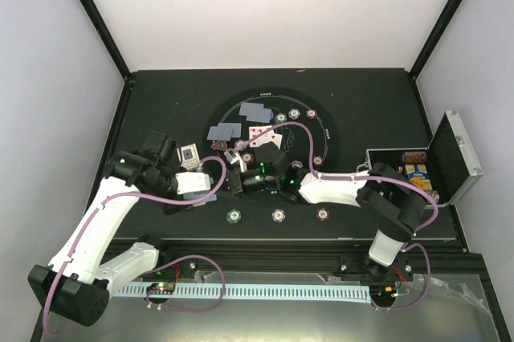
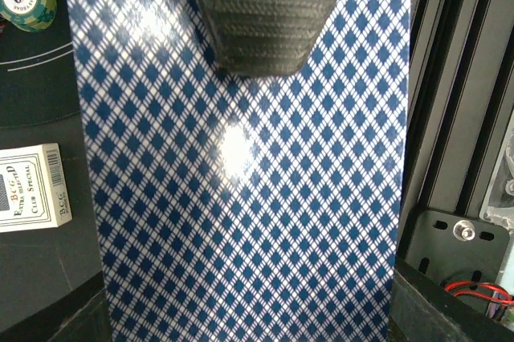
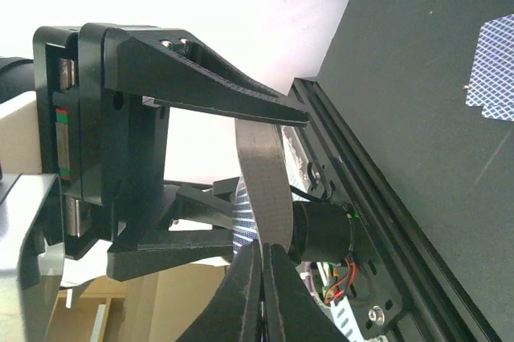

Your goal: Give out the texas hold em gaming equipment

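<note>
Card deck (image 2: 241,197) is clamped by left gripper (image 3: 267,177); right gripper (image 3: 263,278), arm outstretched, is pinched closed at deck's edge.

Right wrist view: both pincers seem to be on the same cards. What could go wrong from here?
1. The right pincer is shut at the edge of the blue-backed cards that the left pincer clamps. How many it pinches cannot be told, so a pull may drag several, or bend one.
2. The cards hang well above the table; a slipped card could land on it, out of place.
</note>
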